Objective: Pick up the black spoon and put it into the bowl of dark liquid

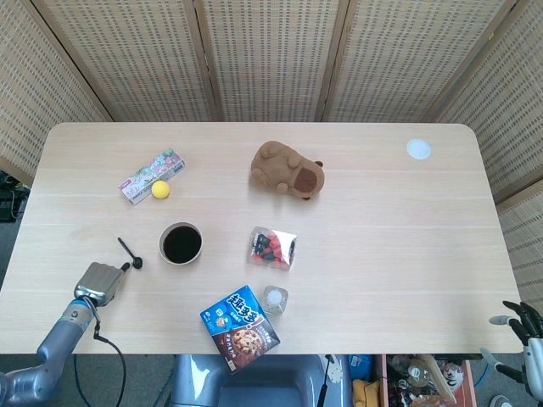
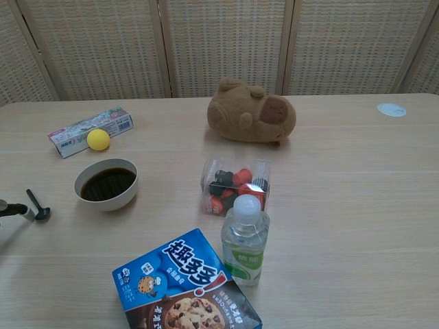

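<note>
The black spoon (image 1: 128,252) (image 2: 37,205) lies flat on the table just left of the white bowl of dark liquid (image 1: 161,246) (image 2: 110,201), apart from it. My left hand (image 1: 100,281) rests at the table's near left edge, in front of the spoon. One fingertip (image 2: 22,211) reaches the spoon's scoop end and seems to touch it. The hand holds nothing. In the chest view only that finger shows. My right hand (image 1: 519,326) hovers by the table's near right corner with its fingers spread and nothing in them.
A yellow ball (image 1: 159,189) and a small packet (image 1: 151,175) lie behind the bowl. To its right are a clear box of berries (image 1: 271,247), a water bottle (image 2: 245,239), a blue cookie box (image 1: 240,328) and a brown plush toy (image 1: 287,170).
</note>
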`<state>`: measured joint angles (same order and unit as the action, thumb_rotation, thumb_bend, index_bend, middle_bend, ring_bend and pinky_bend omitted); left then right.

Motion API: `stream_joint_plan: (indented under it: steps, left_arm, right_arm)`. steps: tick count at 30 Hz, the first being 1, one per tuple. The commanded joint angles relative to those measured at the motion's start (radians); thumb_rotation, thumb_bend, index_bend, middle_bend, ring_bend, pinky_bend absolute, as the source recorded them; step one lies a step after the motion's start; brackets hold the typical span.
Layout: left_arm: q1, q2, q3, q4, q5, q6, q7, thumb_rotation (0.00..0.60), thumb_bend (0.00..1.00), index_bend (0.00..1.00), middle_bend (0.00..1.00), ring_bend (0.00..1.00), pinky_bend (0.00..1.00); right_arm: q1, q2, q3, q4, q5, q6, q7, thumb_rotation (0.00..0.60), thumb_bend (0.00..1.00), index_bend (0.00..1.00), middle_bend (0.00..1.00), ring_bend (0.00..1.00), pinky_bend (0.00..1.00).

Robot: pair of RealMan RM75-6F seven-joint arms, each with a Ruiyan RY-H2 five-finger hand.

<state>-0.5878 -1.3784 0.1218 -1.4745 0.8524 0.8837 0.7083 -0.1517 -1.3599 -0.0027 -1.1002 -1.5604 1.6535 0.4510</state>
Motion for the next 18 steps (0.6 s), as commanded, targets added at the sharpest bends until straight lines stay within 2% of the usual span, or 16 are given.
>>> stream_joint_plan:
  steps: [1,13,18]
  left_arm:
    - [-0.009,-0.006,-0.006,-0.002,-0.008,0.000,0.011,0.600,1.00,0.14,0.66,0.47,0.49]
    - [-0.050,-0.038,-0.040,-0.011,-0.040,0.008,0.031,0.600,1.00,0.12,0.66,0.47,0.49]
    - [-0.020,-0.032,-0.039,-0.021,0.033,0.057,-0.034,0.600,1.00,0.12,0.64,0.44,0.49]
  right_arm:
    - [0.000,0.000,0.001,0.000,0.001,0.000,0.000,0.600,0.30,0.43,0.30,0.15,0.24]
    - [-0.007,-0.001,0.004,0.008,0.010,0.000,0.010,0.600,0.30,0.43,0.30,0.15,0.24]
    - [-0.010,-0.004,0.005,0.014,0.012,0.001,0.017,0.600,0.30,0.43,0.30,0.15,0.24]
